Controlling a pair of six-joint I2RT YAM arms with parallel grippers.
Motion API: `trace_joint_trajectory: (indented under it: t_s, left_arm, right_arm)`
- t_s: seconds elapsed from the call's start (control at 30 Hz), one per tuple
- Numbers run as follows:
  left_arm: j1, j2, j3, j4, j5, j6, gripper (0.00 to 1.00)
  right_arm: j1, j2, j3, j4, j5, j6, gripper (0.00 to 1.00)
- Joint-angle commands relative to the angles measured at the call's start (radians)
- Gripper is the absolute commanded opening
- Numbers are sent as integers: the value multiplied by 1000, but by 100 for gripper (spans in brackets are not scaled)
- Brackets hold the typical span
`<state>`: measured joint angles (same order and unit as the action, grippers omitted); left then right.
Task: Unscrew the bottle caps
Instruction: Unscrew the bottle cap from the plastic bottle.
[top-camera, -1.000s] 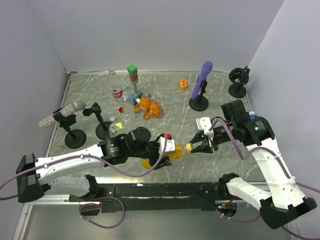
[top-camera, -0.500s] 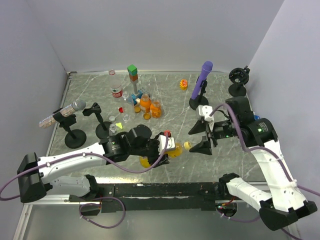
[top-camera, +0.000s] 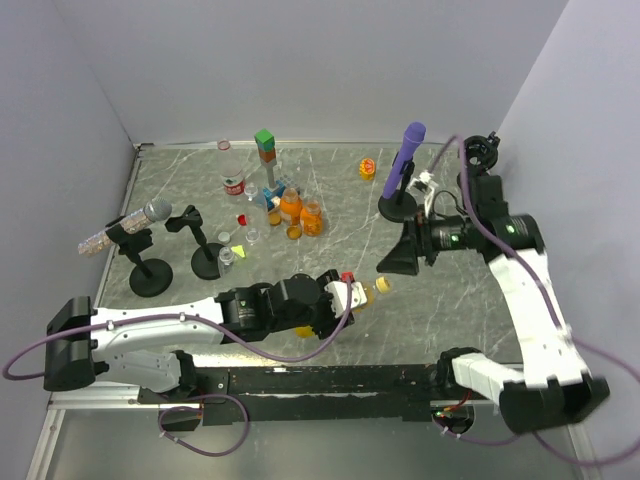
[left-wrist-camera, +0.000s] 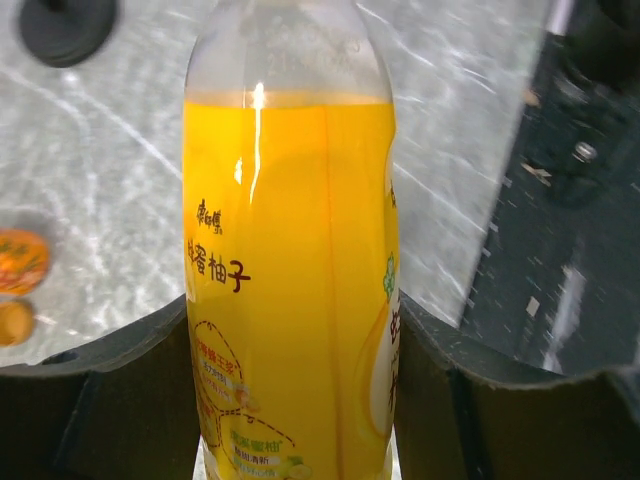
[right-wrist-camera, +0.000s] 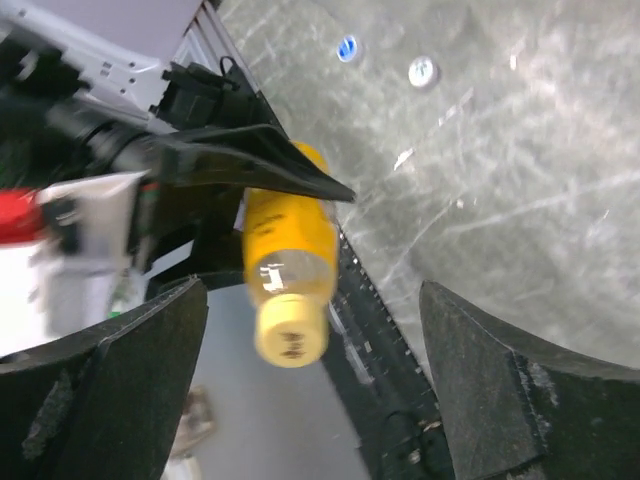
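Observation:
My left gripper (top-camera: 345, 297) is shut on the yellow juice bottle (left-wrist-camera: 290, 280), both fingers (left-wrist-camera: 470, 400) pressed to its sides. The bottle (top-camera: 362, 293) lies roughly level near the table's front, and its yellow cap (top-camera: 383, 286) points right. That cap (right-wrist-camera: 290, 328) is still on the neck, seen end-on in the right wrist view. My right gripper (top-camera: 398, 258) stands open just above and to the right of the cap, apart from it. In its own view the gripper (right-wrist-camera: 312, 292) holds nothing.
A cluster of small bottles (top-camera: 292, 207) and a red-labelled bottle (top-camera: 233, 185) stand at the back left, with stacked green and orange blocks (top-camera: 265, 146). Loose caps lie on the table: red (top-camera: 242, 218), blue (right-wrist-camera: 347, 47) and white (right-wrist-camera: 422, 70). A purple microphone (top-camera: 404, 165) and black stands (top-camera: 147, 275) are nearby.
My right gripper has let go of the yellow cap, opened wide and drawn back toward the back of the table. The left gripper has shifted the bottle slightly right.

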<state>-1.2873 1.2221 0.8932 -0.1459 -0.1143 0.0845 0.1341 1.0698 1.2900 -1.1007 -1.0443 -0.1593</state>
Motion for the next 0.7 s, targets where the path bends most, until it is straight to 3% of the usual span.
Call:
trace_joint_trajectory:
  t_s: [0.0,0.2,0.5,0.67]
  left_arm:
    - [-24,-7,-8,189,-186,-43,5]
    - [-27,1,-17,212,-194,-48,5]
    - [-32,14,-14,221,-194,-65,5]
    - [-35,22,-7,218,-200,-71,5]
  right_arm:
    - [-5,50,-8,-59,-19,44,88]
    - [-1,81,-8,-91,-31,15,74]
    - [41,99,-6,-94,-14,1,67]
    - [53,105,-3,-102,-5,-9,56]
